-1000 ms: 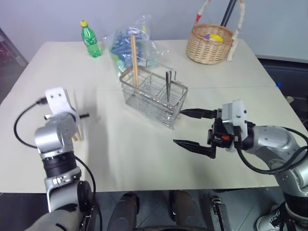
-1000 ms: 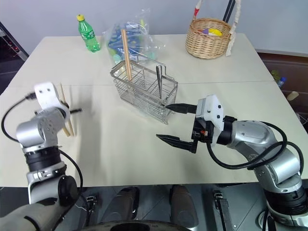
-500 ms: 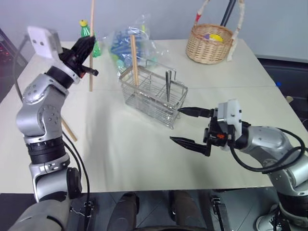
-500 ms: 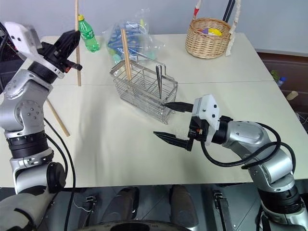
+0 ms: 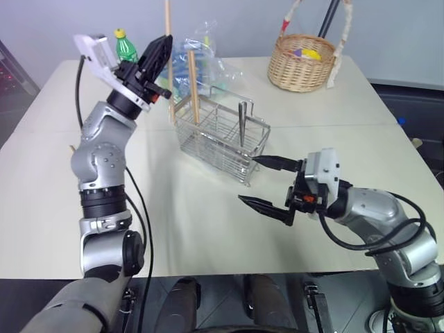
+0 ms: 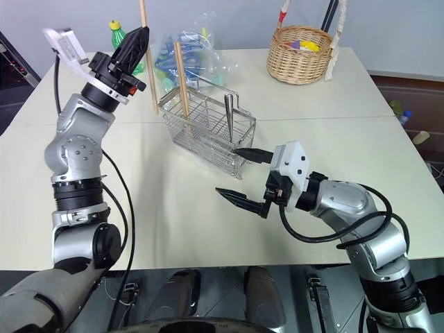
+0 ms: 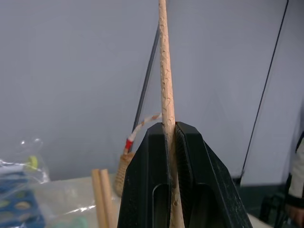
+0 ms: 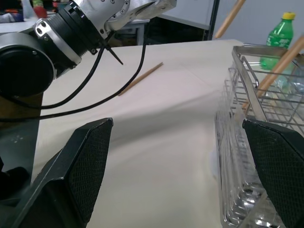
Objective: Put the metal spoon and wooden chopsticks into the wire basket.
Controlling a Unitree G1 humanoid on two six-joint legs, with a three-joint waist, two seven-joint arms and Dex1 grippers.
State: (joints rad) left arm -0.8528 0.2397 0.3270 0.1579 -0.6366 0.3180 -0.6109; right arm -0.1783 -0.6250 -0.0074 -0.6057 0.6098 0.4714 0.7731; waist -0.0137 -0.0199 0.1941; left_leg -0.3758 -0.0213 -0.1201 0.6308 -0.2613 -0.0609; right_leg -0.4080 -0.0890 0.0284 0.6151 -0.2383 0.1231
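My left gripper (image 5: 161,50) is shut on one of the wooden chopsticks (image 5: 167,21), holding it upright in the air just left of the wire basket (image 5: 215,149). The left wrist view shows that stick (image 7: 164,57) pinched between the black fingers (image 7: 142,180). Two more chopsticks lean inside the basket, beside a slim grey metal utensil (image 5: 242,121); I cannot tell whether that is the metal spoon. Another chopstick (image 8: 141,78) lies flat on the table behind the left arm. My right gripper (image 5: 246,179) hovers open and empty at the basket's near right corner.
A round wicker basket (image 5: 302,62) stands at the back right. A green bottle (image 5: 127,50) and a clear plastic bag of blue items (image 5: 201,59) sit behind the wire basket. The table's front edge runs close below both arms.
My left arm has swung up and to the right, carrying the chopstick from near the table's left side to beside the wire basket. The right gripper has stayed nearly still, open.
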